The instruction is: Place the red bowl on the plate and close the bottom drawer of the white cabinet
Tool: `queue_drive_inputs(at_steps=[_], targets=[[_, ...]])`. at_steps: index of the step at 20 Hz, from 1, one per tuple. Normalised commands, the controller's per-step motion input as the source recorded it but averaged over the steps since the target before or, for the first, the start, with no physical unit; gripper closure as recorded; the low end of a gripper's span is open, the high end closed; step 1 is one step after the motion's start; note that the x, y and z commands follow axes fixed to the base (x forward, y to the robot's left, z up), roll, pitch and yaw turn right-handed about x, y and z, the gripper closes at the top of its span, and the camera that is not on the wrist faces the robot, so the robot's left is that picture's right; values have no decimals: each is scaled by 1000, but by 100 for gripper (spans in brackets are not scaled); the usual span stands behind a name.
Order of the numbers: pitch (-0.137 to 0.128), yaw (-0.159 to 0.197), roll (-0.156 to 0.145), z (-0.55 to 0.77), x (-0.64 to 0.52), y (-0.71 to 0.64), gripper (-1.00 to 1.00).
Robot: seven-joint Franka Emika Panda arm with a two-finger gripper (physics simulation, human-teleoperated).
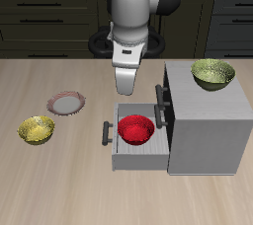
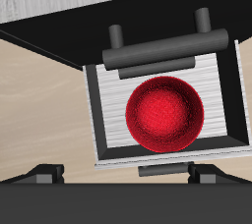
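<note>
Nearest the table's front edge there's just bare wood. A bit farther in, the bottom drawer is pulled out of the white cabinet, and its dark bar handle sticks out toward the middle of the table. The red bowl sits inside that drawer, upright, filling most of the box; the wrist view looks straight down into it, with the drawer walls around it on all sides.

Over near the side edge, away from the cabinet, is a yellow-gold bowl, and just behind it the plate, with nothing on it, well apart from the red bowl. The upper drawer front has its own handle, and it's shut.

The gripper hangs above the open drawer, behind the red bowl and not touching it. In the wrist view the two fingertips are spread wide with nothing between them.

An olive-green bowl sits on top of the cabinet, near its back corner.
</note>
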Motion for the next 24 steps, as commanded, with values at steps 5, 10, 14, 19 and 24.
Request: queue_drive_inputs(at_steps=[5,10,14,19,24], targets=[[-9,169,-2,-240,-89,-76,-100],[-19,12,-4,29,-17,-46,-100],[-59,-1,-9,146,22,-61,-100],[-25,9,2,37,50,-11,-100],[-8,-10,10,21,49,12,-100]])
